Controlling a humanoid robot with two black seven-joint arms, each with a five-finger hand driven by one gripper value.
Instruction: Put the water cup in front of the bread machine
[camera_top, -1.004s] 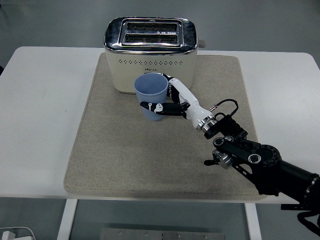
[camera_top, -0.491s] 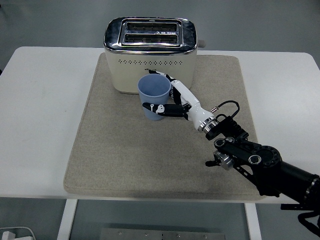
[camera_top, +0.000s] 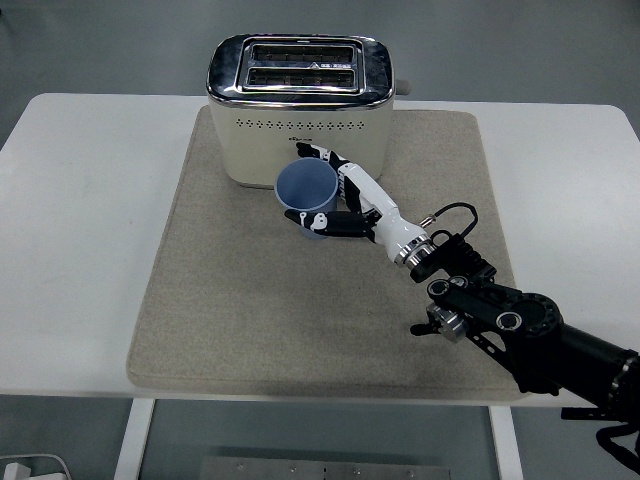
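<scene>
A light blue cup (camera_top: 306, 190) stands upright just in front of the cream and chrome toaster (camera_top: 300, 108), on the beige mat (camera_top: 230, 300). My right hand (camera_top: 335, 195), white with black joints, reaches in from the lower right and is opening around the cup: fingers wrap its far side and the thumb crosses its near side. I cannot tell whether the cup's base touches the mat. The left arm is out of view.
The mat lies on a white table (camera_top: 90, 200). My black right forearm (camera_top: 520, 325) crosses the mat's lower right corner. The toaster's lever (camera_top: 402, 87) sticks out on its right side.
The cup has sunk lower in front of the toaster and shifted slightly right, with my right hand opening around it. The forearm has barely moved.
</scene>
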